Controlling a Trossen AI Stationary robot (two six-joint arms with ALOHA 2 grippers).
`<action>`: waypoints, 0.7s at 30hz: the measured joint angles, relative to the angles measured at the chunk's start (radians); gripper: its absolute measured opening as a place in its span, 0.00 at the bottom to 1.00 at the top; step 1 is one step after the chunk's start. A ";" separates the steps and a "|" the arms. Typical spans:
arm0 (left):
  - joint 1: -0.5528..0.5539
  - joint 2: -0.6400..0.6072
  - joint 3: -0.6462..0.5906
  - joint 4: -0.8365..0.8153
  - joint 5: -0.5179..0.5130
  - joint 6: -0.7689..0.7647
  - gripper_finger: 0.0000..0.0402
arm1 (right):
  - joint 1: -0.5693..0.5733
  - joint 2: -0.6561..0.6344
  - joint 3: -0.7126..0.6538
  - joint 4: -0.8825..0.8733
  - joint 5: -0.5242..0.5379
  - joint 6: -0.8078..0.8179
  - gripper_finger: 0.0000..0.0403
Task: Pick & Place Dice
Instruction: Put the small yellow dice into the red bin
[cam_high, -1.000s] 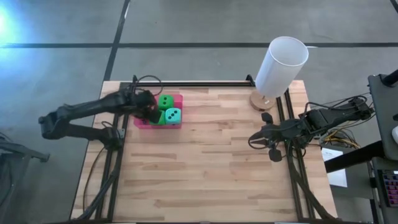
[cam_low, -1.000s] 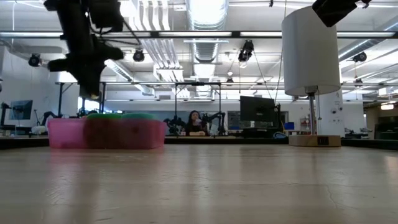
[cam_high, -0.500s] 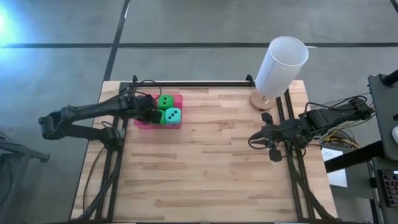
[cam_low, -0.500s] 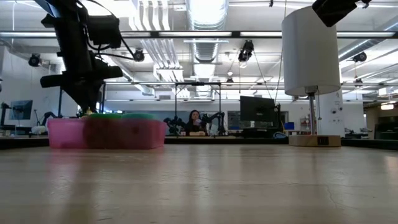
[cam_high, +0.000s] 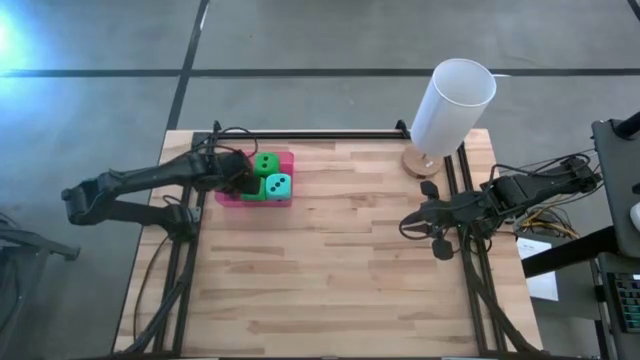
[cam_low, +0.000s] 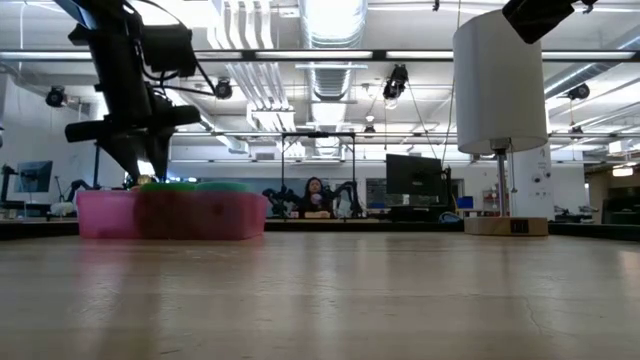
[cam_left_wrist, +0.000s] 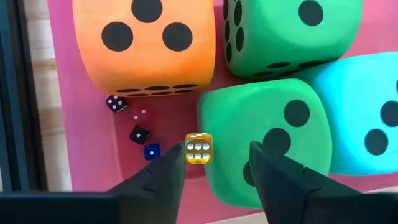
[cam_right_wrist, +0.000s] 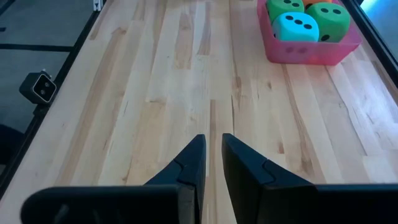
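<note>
My left end effector (cam_high: 243, 181) sits low over the pink tray (cam_high: 284, 198) at the upper left of the overhead frame, having come down from above the tray a second ago, and its fingers (cam_left_wrist: 163, 177) have spread from nearly shut to partly open, with nothing gripped between them. Just off their tips a tiny yellow die (cam_left_wrist: 198, 149) lies loose on the tray floor, so I judge I am reaching for it and this pick is under way; the next step is likely to close on it. Inside the tray, reading my wrist view from the left, are an orange die (cam_left_wrist: 146, 43), some tiny dark, red and blue dice (cam_left_wrist: 138, 135) just below it, the yellow one, then a green die (cam_left_wrist: 267, 134), another green die (cam_left_wrist: 292, 31) above it, and a teal die (cam_left_wrist: 364, 118) at the right edge, the big ones pressed together. Over at the right, my right end effector (cam_high: 437, 238) waits by the tabletop (cam_high: 350, 270) edge, fingers nearly closed and empty.
</note>
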 joint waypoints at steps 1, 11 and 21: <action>0.001 -0.001 0.002 -0.001 0.002 -0.009 0.46 | 0.000 0.000 0.000 0.000 0.000 0.000 0.13; 0.032 0.000 -0.015 0.034 0.048 -0.117 0.55 | -0.001 0.000 0.000 0.000 0.000 0.000 0.13; 0.033 0.000 -0.016 0.149 0.105 -0.087 0.60 | 0.000 0.000 0.000 0.000 0.000 -0.004 0.13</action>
